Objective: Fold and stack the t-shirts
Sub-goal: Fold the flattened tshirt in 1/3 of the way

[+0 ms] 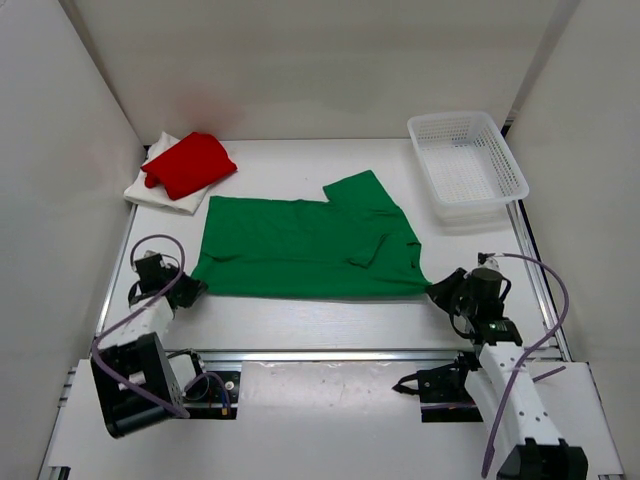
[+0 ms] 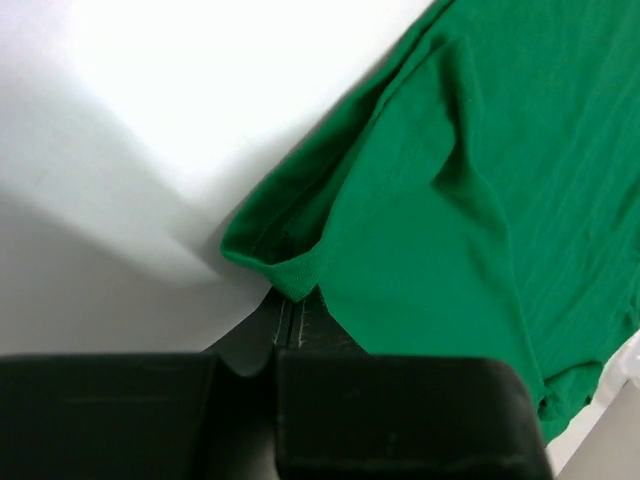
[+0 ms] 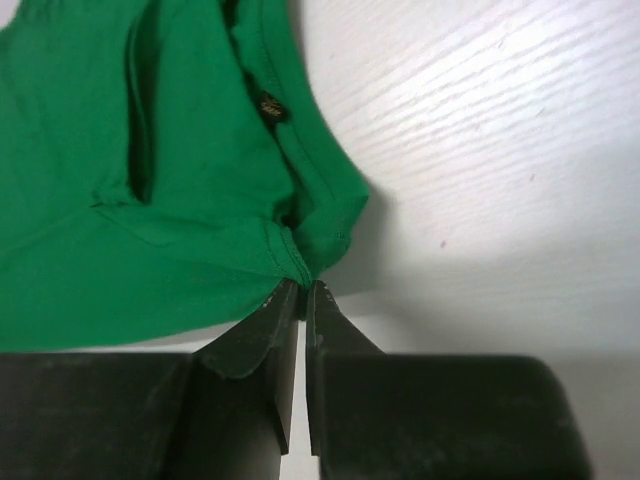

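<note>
The green t-shirt (image 1: pixel 310 250) lay partly folded between the two grippers, its near side folded over. The left gripper (image 1: pixel 188 290) was pinched closed on its near left corner, the right gripper (image 1: pixel 437 290) on its near right corner. Well beyond the left gripper, the red t-shirt (image 1: pixel 188 165) sat folded on the white t-shirt (image 1: pixel 160 192). Two seemed done. The green one had yet to be fully folded and stacked.
</note>
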